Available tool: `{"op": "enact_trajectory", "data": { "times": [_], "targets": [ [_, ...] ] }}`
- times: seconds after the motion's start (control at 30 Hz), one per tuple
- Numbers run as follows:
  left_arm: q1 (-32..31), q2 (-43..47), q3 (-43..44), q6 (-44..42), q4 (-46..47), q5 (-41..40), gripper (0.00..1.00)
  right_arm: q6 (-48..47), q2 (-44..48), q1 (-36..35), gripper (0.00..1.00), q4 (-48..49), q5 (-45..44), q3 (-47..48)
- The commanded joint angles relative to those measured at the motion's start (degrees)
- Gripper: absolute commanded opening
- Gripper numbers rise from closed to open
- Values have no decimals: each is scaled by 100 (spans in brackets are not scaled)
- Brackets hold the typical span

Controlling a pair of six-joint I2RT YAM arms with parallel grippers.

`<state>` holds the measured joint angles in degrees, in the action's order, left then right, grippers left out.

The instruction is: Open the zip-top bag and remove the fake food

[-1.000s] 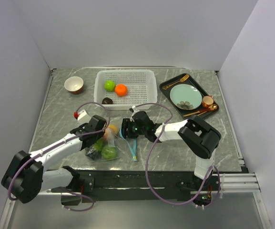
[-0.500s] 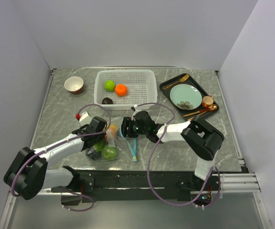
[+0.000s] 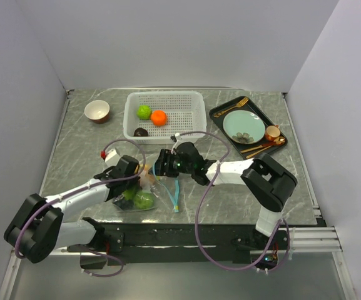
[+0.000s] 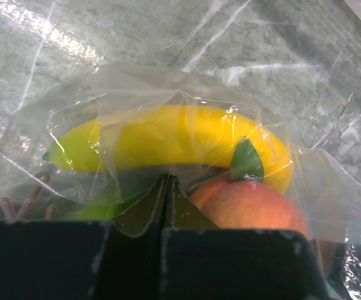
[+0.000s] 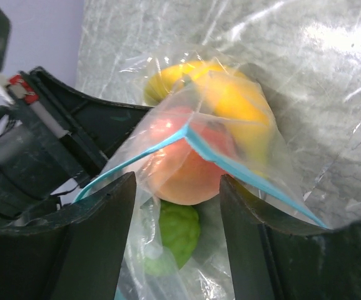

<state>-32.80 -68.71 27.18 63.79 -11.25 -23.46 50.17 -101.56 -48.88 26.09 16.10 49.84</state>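
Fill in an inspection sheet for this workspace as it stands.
Surface: grey marbled table.
Job's things: zip-top bag lies near the front edge, with banana, peach and green fruit inside.
Clutter: white basket holds green ball, orange and dark piece; bowl; black tray holds plate, cup and gold cutlery.
Grippers: left gripper shut on bag film; right gripper open, astride teal zip strip.
Cables: purple cables loop over both arms.
Surroundings: plain walls; nothing else seen.
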Motion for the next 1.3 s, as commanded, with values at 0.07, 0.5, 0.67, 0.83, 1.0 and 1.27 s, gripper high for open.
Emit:
{"op": "enact_trajectory", "data": {
  "times": [0.07, 0.5, 0.67, 0.83, 1.0, 1.27],
  "targets": [
    [-7, 94, -257, -121, 289, 333, 1, 274, -31, -51, 59, 239, -54, -19],
    [1, 1368, 305, -218, -1177, -1, 35, 432, 329, -16, 46, 98, -318, -326],
    [1, 1658, 306, -121, -1143, 193, 27, 572, 470, 1, 44, 169, -423, -537],
    [1, 1466, 288, -42, -793, 342, 15, 748, 576, 2, 40, 318, -467, -756],
    [1, 1141, 253, 63, -432, 448, 8, 793, 707, 2, 41, 371, -573, -933],
    [1, 745, 279, 81, -132, 509, 4, 705, 216, 19, 42, 336, -318, -591]
  ]
}}
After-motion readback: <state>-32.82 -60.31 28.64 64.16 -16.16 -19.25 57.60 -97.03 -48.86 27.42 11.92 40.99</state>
